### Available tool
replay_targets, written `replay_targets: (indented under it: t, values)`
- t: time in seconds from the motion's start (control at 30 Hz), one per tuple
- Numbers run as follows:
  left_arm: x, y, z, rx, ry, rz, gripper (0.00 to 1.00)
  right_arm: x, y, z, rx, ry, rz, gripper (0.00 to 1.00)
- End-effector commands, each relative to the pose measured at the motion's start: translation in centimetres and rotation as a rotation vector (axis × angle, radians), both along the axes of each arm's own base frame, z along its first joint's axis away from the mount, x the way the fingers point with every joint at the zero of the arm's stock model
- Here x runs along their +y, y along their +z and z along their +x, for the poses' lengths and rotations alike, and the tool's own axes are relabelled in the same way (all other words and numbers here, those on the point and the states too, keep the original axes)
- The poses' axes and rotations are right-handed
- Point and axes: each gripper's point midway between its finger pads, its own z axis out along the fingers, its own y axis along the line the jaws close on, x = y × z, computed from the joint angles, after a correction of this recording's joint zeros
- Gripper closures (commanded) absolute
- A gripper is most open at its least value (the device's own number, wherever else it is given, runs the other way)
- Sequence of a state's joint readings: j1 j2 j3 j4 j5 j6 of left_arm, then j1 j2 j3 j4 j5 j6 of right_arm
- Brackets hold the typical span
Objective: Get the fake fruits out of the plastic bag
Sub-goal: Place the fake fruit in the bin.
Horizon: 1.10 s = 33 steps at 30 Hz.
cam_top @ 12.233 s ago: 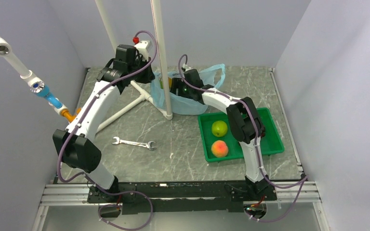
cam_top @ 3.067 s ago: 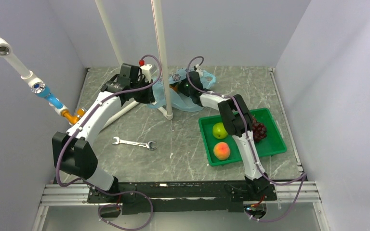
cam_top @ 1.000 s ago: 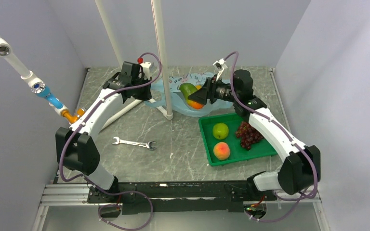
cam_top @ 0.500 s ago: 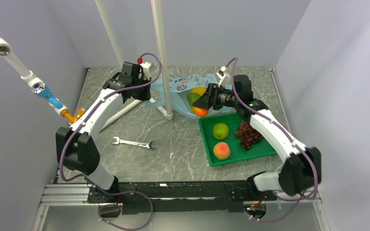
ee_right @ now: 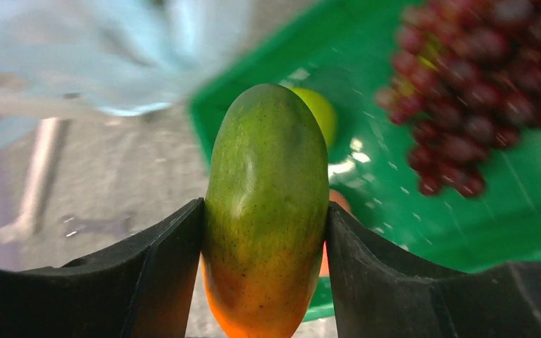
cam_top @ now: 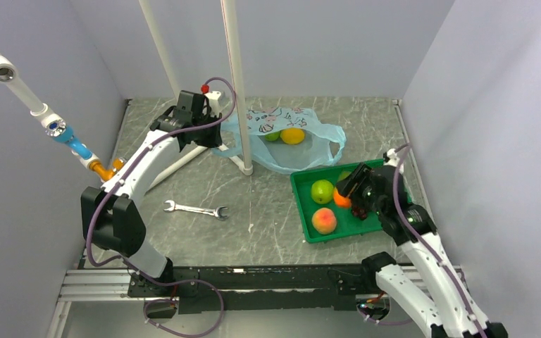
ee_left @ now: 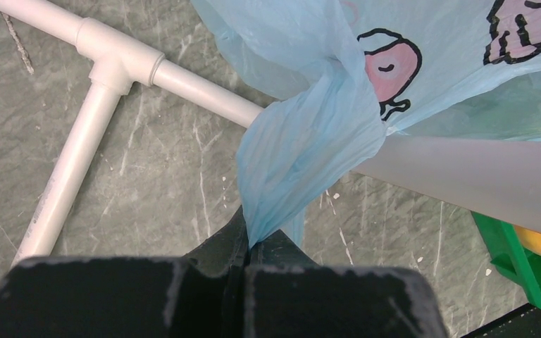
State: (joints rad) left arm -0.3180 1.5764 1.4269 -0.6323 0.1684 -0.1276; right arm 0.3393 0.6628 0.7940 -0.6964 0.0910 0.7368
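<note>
The light-blue plastic bag (cam_top: 308, 148) lies at the back of the table with a lime (cam_top: 272, 136) and a lemon (cam_top: 293, 135) inside. My left gripper (cam_top: 215, 144) is shut on a bunched edge of the bag (ee_left: 310, 134), pinched at the fingertips in the left wrist view (ee_left: 253, 243). My right gripper (cam_top: 346, 191) is shut on the red-green mango (ee_right: 266, 204) and holds it above the green tray (cam_top: 301, 211). In the tray lie a green apple (cam_top: 322, 191), a peach (cam_top: 322, 221) and the grape bunch (ee_right: 479, 105), mostly hidden behind my right gripper in the top view.
A white PVC pipe frame (ee_left: 77, 162) with an upright post (cam_top: 236, 84) stands next to the bag. A wrench (cam_top: 196, 209) lies left of the tray. A blue-and-orange pipe fitting (cam_top: 77, 149) juts in from the left wall.
My right gripper carried the mango out of the bag, then right and nearer, to above the tray. The bag has sagged flatter. My left gripper has moved lower and is shut on the bag.
</note>
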Motion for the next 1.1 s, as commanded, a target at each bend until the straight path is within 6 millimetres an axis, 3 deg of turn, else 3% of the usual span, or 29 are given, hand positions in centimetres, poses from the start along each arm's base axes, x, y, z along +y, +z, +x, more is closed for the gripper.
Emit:
replay_targets:
  t: [0.0, 0.07, 0.17, 0.27, 0.33, 0.43, 0.5, 0.6, 0.67, 0.83, 0.97, 1.07]
  values:
    - [-0.1, 2.4, -0.1, -0.07, -0.001, -0.028, 1.0, -4.1, -6.2, -0.3, 0.199, -0.275, -0.097, 1.0]
    - [-0.1, 2.4, -0.1, -0.071, -0.001, -0.025, 1.0, -4.3, -7.2, 0.5, 0.209, -0.273, -0.13, 1.0]
    - [-0.3, 2.1, -0.1, -0.066, -0.006, -0.026, 1.0, -4.2, -8.3, 1.8, 0.222, -0.236, -0.167, 0.8]
    - [-0.5, 2.1, -0.2, -0.061, -0.012, -0.025, 1.0, -3.2, -8.9, 2.7, 0.233, -0.153, -0.172, 0.69]
    - [-0.5, 2.1, -0.2, -0.063, -0.014, -0.028, 1.0, -2.3, -9.0, 2.9, 0.235, -0.08, -0.17, 0.52]
    - [-0.6, 2.1, -0.2, -0.062, -0.017, -0.03, 1.0, -1.7, -8.4, 2.7, 0.23, -0.015, -0.173, 0.18]
    - [-0.7, 2.2, -0.2, -0.063, -0.019, -0.032, 1.0, -1.7, -7.5, 2.5, 0.203, 0.002, -0.179, 0.04]
    - [-0.7, 2.2, -0.3, -0.062, -0.021, -0.033, 1.0, -1.4, -5.9, 2.2, 0.138, 0.044, -0.172, 0.01]
    - [-0.7, 2.2, -0.3, -0.059, -0.021, -0.034, 1.0, -0.1, -4.4, 2.1, 0.077, 0.132, -0.148, 0.02]
    - [-0.8, 2.1, -0.3, -0.057, -0.023, -0.037, 1.0, 6.5, 0.7, 1.1, -0.175, 0.478, -0.024, 0.05]
    - [-0.9, 2.0, -0.2, -0.054, -0.024, -0.038, 1.0, 12.7, 3.2, -0.5, -0.292, 0.712, -0.016, 0.06]
    - [-0.9, 1.9, -0.2, -0.052, -0.025, -0.037, 1.0, 15.3, 4.1, 1.3, -0.296, 0.703, -0.064, 0.11]
